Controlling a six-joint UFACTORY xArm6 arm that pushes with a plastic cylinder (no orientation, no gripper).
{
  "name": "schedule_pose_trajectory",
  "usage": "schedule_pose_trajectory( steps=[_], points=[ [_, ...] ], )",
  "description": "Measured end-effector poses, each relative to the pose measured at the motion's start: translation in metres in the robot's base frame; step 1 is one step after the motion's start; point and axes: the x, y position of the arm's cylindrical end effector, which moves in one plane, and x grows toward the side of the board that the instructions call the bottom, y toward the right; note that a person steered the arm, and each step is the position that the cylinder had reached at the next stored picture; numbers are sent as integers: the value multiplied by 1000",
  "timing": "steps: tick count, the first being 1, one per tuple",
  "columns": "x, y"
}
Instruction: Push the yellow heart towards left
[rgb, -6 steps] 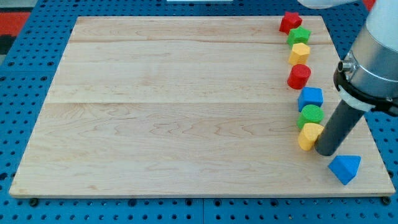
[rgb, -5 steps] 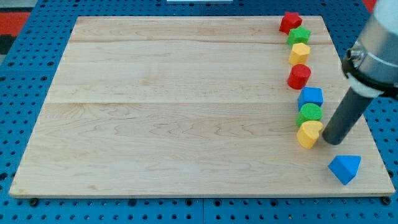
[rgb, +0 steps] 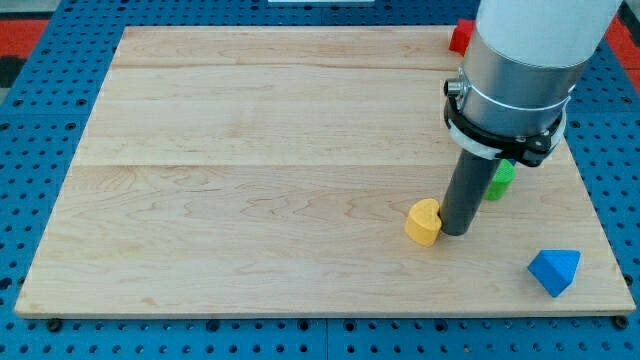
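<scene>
Heart: yellow heart (rgb: 423, 221) lies low on the board (rgb: 250, 170), right of centre, well clear of the other blocks.
Tip: my tip (rgb: 456, 231) sits touching or just beside the heart's right flank, on the side a leftward push needs.
Claw state: no claw on this arm, only the rod, so there is nothing to release, clench or grasp; contact is by pushing alone.
Step in hand: sliding the heart toward the view's left.
Doing it well: I judge the push should run straight left through the heart's middle. The tip looks slightly low on the heart, so it may turn or slip off toward the top. A small correction upward would help.
Path: bare wood lies to the left of the heart, with nothing in the way.
Count, yellow: one heart visible.
Count, blue: two blue blocks (rgb: 553, 270), one wedge-like, near the bottom right corner, the other just a sliver behind the arm by the green block.
Count, green: one green block (rgb: 502, 177), partly hidden behind the arm.
Count, red: one red block (rgb: 460, 36) at the top edge, mostly hidden.
Hidden: the arm may cover more blocks; I cannot tell.
</scene>
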Motion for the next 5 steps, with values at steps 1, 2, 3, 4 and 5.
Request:
schedule_pose_trajectory(
  steps=[1, 2, 3, 4, 5],
  points=[
    [-2, -43],
    [-2, -97],
    [1, -128],
    [1, -87],
    [-21, -7]
  ],
)
